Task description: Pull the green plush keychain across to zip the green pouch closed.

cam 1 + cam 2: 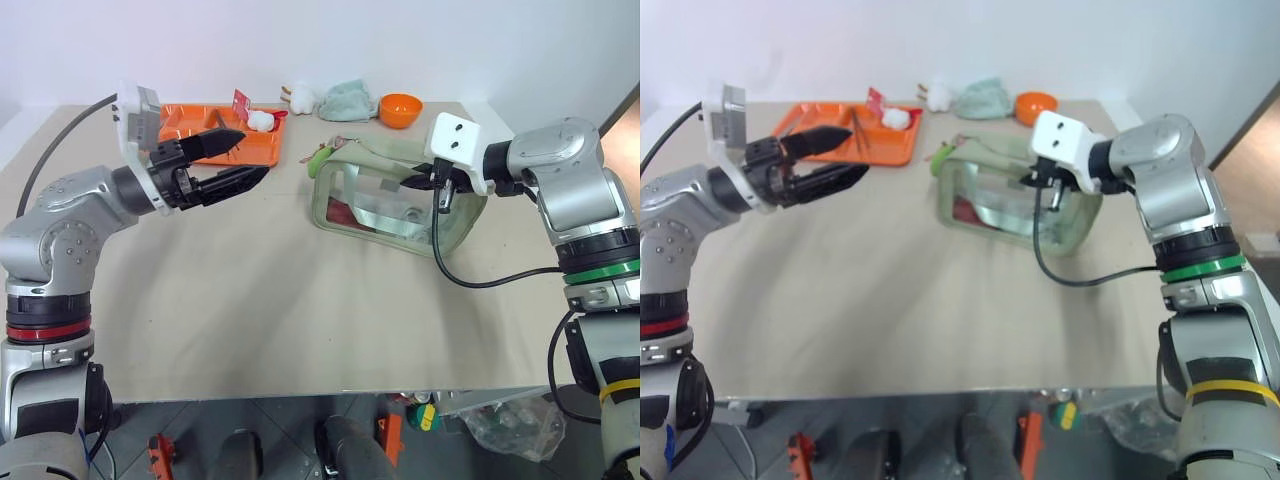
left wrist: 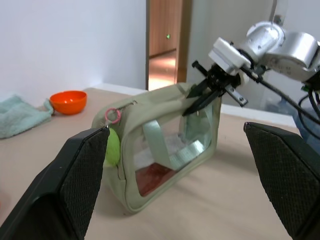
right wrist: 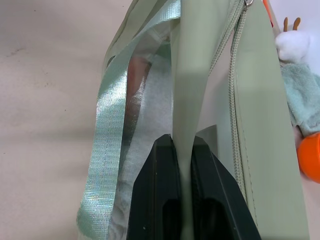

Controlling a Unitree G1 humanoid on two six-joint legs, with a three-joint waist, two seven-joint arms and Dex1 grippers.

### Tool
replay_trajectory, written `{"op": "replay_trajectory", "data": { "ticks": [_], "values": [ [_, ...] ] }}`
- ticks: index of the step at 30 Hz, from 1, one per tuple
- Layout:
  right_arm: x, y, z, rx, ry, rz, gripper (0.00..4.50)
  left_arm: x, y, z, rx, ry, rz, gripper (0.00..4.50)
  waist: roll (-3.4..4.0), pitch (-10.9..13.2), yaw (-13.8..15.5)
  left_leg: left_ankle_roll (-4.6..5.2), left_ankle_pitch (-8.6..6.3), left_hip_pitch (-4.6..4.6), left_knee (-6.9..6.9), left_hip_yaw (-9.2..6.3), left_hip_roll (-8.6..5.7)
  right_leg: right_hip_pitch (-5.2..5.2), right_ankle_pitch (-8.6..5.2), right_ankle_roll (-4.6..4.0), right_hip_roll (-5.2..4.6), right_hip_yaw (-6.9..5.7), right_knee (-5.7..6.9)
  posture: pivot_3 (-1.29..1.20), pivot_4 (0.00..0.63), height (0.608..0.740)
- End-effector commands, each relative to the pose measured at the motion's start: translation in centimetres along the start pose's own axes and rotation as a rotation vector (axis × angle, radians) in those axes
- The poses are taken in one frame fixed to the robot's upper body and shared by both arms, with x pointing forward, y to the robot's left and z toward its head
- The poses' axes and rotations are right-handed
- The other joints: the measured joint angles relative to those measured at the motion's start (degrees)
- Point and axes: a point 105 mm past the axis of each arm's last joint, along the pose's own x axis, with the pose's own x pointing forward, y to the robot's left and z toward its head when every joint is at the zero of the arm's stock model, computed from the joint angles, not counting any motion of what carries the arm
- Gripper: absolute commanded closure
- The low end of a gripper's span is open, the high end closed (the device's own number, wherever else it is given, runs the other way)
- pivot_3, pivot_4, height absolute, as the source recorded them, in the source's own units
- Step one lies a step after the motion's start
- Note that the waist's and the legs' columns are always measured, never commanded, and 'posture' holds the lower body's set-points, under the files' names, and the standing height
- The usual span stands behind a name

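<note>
Left wrist view: the keychain (image 2: 113, 148) hangs at the pouch's (image 2: 165, 150) near end, just ahead between the spread left fingers (image 2: 85, 170). The right fingers (image 3: 170, 200) are clenched on the far end's fabric edge. The zipper runs between them.

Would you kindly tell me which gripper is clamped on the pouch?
The right gripper: its fingers pinch a flap of the pouch at one end, while the left gripper hangs open, apart from it.

Pouch (image 1: 395, 205) pale sage-green w/ clear panels; keychain (image 1: 317, 158) lime; tray (image 1: 225, 135) & bowl (image 1: 400, 109) orange; table (image 1: 250, 290) beige.
</note>
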Motion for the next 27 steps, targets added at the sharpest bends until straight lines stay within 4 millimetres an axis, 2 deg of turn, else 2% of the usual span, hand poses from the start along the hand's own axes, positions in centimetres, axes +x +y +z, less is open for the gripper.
{"op": "replay_trajectory", "data": {
  "ticks": [1,3,8,10,22,27],
  "values": [
    [-1.3,-1.7,3.3,-0.007,-0.112,-0.047,4.43,-0.1,-0.5,2.8,0.057,-0.079,-0.009,0.00,0.00,0.00,-0.03,-0.01,0.00,0.00,0.00,-0.01,0.00,0.00,0.00,0.00,0.00,-0.01,0.00,0.00,0.150,0.740],
    [-1.9,-2.2,5.8,0.020,-0.210,-0.044,4.43,-0.2,-0.4,3.6,0.052,-0.116,-0.002,0.00,0.01,0.01,-0.25,-0.03,0.02,0.02,0.00,0.02,0.02,0.00,0.03,-0.04,0.01,0.02,0.02,0.00,0.150,0.740],
    [-2.7,-1.6,8.9,0.000,-0.305,-0.003,4.43,-0.6,0.1,4.4,0.039,-0.166,0.032,0.00,0.03,0.02,-0.14,-0.06,0.03,0.00,-0.03,-0.12,0.09,-0.02,0.08,-0.13,0.03,-0.08,0.01,0.00,0.150,0.740],
    [-2.6,-1.0,9.4,-0.006,-0.318,0.016,4.43,-0.7,0.3,4.6,0.037,-0.176,0.044,0.00,0.02,0.01,0.05,-0.06,0.03,-0.04,-0.04,-0.22,0.09,-0.02,0.06,-0.16,0.03,-0.15,0.01,0.00,0.150,0.740],
    [-1.1,7.4,10.7,-0.097,-0.348,0.294,4.43,-1.8,0.9,5.6,0.027,-0.208,0.075,0.00,0.02,0.01,0.61,-0.07,0.04,-0.11,0.06,-0.34,0.03,0.02,0.04,-0.12,0.01,-0.27,0.00,0.00,0.150,0.740],
    [-0.7,9.1,11.2,-0.109,-0.360,0.329,4.43,-1.7,0.8,5.0,0.016,-0.192,0.071,0.00,0.02,0.01,0.55,-0.13,0.07,-0.09,0.06,-0.34,0.03,0.02,0.05,-0.14,0.03,-0.28,0.01,0.00,0.150,0.740]
  ]
}}
